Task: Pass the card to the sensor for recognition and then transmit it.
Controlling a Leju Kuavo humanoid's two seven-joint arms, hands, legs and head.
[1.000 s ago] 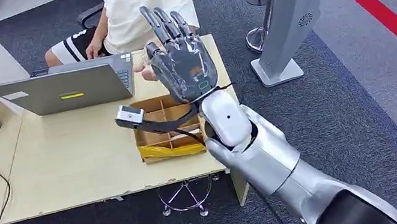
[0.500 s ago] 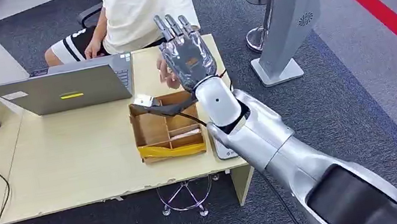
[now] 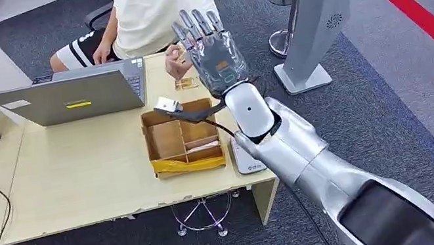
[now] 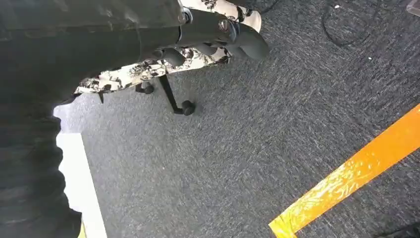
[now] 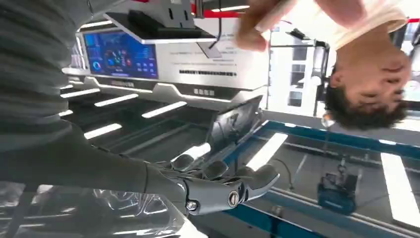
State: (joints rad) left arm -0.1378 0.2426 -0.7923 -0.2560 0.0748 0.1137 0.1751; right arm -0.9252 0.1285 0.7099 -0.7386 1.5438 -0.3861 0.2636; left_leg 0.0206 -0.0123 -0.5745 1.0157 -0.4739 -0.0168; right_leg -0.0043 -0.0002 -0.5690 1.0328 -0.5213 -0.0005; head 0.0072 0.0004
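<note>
Card (image 3: 186, 83) flat on table (image 3: 75, 166), apart from right hand's (image 3: 216, 56) spread fingers (image 3: 198, 22)

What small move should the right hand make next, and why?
Probably draw the right hand back toward the robot. It is raised with fingers spread and no card visible in it, right beside the person's hand at the table's far edge, so the handover looks done. Stay clear of the cardboard box.

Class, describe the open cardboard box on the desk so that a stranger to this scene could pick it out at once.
Start at the light wooden desk with the grey laptop. Right of the laptop, toward the desk's near right corner, sits the shallow brown cardboard box. Unlike its neighbours, it is open-topped, split into compartments and edged with yellow tape.
</note>
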